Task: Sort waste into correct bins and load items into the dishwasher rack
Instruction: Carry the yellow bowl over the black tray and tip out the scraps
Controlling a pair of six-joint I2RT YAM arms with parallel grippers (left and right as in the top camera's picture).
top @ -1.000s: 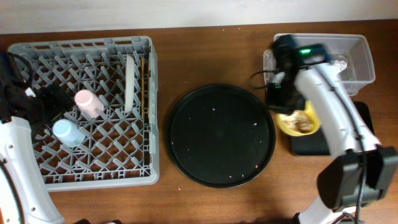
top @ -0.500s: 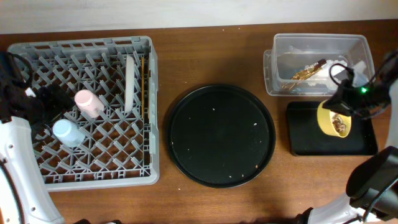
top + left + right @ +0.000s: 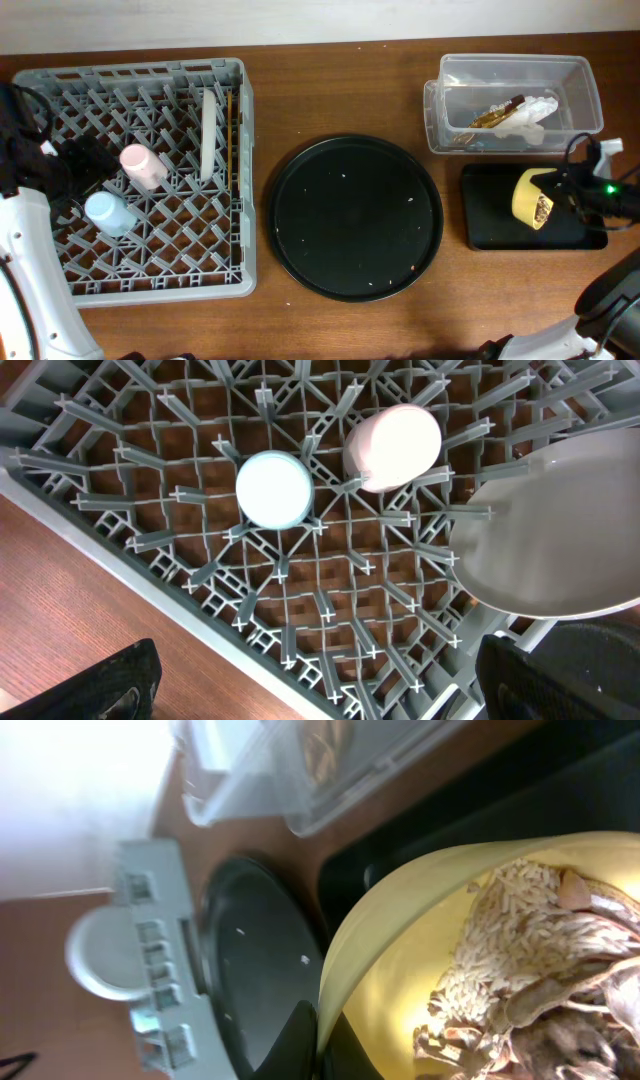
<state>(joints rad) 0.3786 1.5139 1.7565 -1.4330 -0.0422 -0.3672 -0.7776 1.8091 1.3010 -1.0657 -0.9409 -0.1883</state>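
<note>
Overhead: my right pincer (image 3: 556,192) pinching rim of round yellow plastic bowl (image 3: 528,198), tipped sideways, beige crumbly food scraps (image 3: 520,990) inside. Shallow black rectangular tray (image 3: 490,225) directly below pincer. Step, I judge: dumping scraps. Next: tip further over tray, no spill onto surface (image 3: 340,100).

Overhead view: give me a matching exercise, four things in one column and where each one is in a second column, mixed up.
Things
1. pink cup
2. yellow bowl
3. foil wrapper
4. round black tray

Places
A. inside the clear tub
B. on the table beside the grey rack
C. tipped on its side above the small black tray
D. among the pegs of the grey rack

Pairs: 1-D, 2-C, 3-A, 4-B
</note>
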